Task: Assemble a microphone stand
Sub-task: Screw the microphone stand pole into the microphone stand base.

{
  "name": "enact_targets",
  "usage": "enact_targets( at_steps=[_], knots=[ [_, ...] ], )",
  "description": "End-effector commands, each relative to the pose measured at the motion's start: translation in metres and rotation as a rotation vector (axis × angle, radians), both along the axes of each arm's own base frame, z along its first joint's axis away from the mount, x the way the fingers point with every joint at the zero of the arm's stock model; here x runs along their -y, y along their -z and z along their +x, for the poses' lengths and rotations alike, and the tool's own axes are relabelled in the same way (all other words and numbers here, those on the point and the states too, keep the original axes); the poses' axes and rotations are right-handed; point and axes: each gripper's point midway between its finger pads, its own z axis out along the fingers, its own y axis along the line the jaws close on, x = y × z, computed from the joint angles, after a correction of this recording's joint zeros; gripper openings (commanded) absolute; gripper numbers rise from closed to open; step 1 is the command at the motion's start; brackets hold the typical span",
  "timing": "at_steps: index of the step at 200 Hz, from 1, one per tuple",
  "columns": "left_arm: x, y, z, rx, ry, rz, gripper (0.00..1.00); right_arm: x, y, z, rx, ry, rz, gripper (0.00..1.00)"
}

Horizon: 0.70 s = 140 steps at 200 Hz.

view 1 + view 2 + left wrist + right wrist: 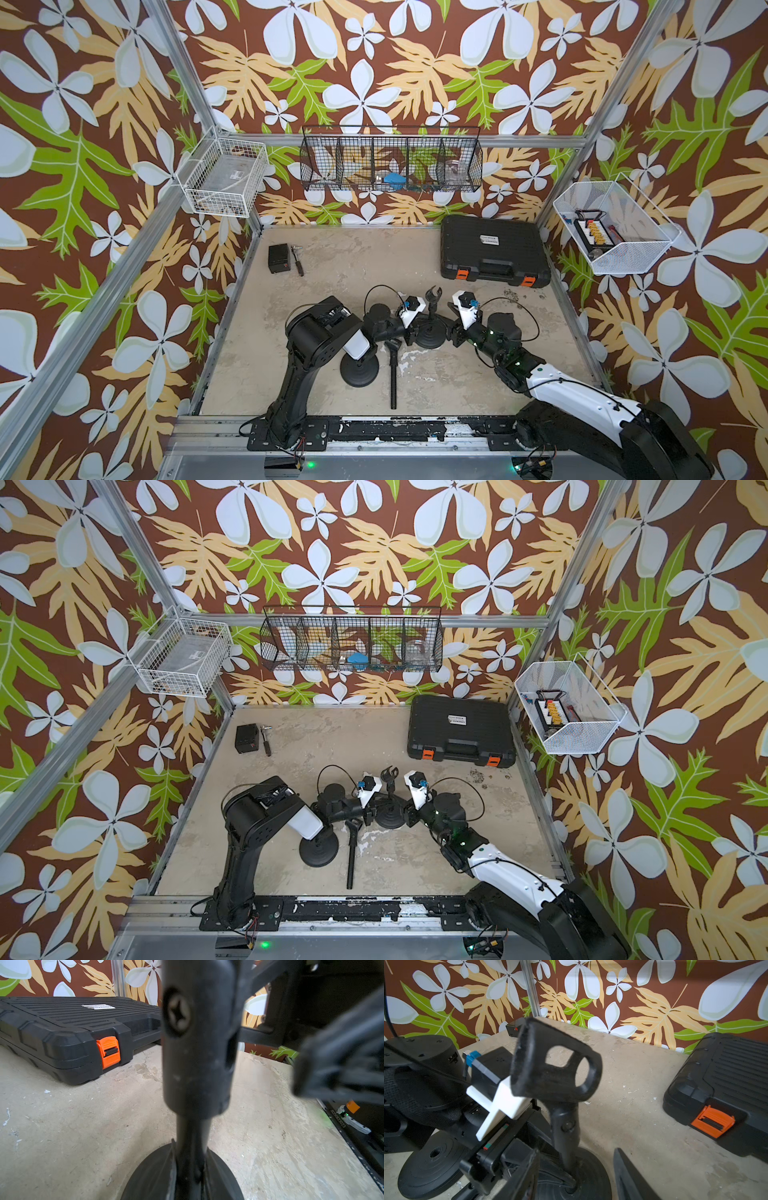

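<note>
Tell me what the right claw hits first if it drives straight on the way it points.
The stand's upright pole, just above the round base. The right claw is open and aimed at it; the left claw, shut on the pole, sits beyond. Nothing seems to lie between, though depth is unclear.

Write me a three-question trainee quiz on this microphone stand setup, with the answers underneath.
1. True or false: the spare pole lies flat on the table.
2. Which gripper is shut on the upright pole? A: left. B: right. C: neither.
3. What colour are the latches on the tool case?

Key
1. True.
2. A. The left gripper is shut on the pole. The right gripper is open beside it.
3. Orange.
</note>
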Motion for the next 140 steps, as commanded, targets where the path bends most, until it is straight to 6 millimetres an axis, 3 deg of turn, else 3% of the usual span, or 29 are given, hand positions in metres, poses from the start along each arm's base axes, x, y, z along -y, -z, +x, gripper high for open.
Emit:
enact_targets(
  at_steps=[1,51,140],
  knots=[
    [-0.002,0.013,0.000,-0.032,-0.017,0.045,0.15,-0.014,-0.007,-0.012,0.038,-0.175,0.021,0.53],
    [-0.001,0.016,-0.002,-0.034,-0.013,0.053,0.15,-0.028,-0.010,-0.002,0.079,-0.254,-0.048,0.50],
    [0.000,0.016,-0.002,-0.034,-0.006,0.056,0.14,-0.033,-0.009,0.021,0.081,-0.234,-0.086,0.34]
  ],
)
